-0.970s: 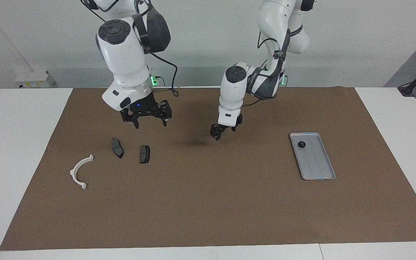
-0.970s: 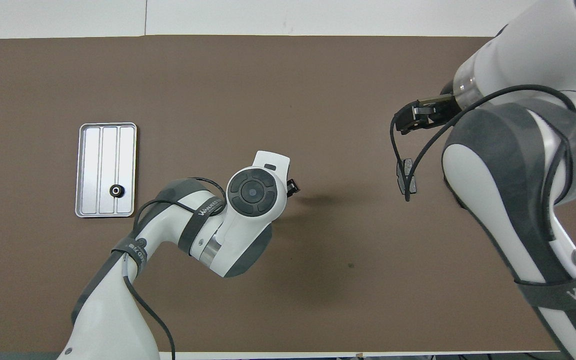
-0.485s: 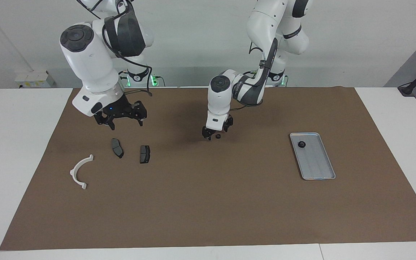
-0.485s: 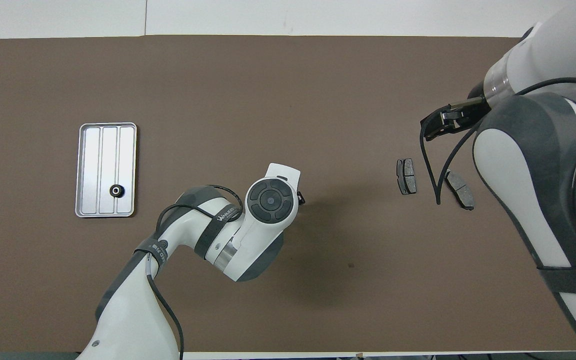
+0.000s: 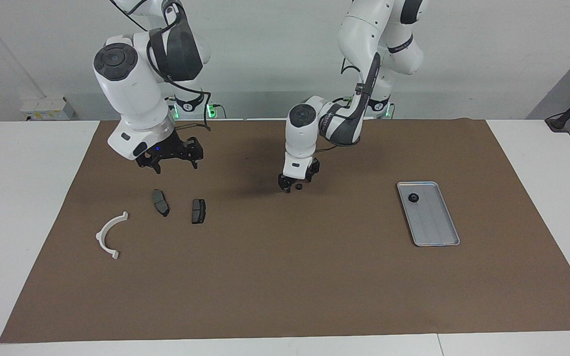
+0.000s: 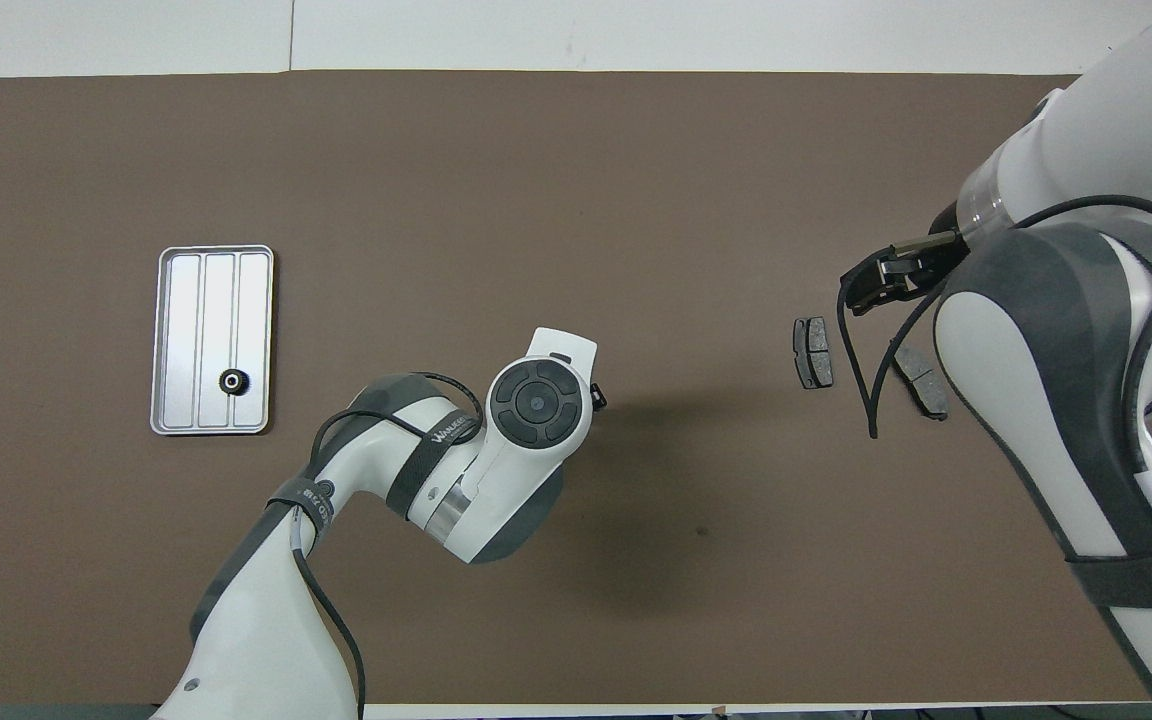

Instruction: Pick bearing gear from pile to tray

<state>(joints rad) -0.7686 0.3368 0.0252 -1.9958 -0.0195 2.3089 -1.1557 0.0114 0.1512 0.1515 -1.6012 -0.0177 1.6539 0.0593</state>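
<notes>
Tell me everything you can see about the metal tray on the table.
The tray is a small flat rectangle of silver-grey metal with rounded corners, a low raised rim and faint lengthwise ridges. It lies flat on the brown mat, toward the left arm's end of the table, its long side running away from the robots. One small black round gear sits inside it, at the end nearer to the robots. No gripper touches the tray.

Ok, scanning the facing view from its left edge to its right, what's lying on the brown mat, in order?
White curved arc → first brake pad → second brake pad → small black round part at the left pincer → silver tray with a black gear in it.
</notes>
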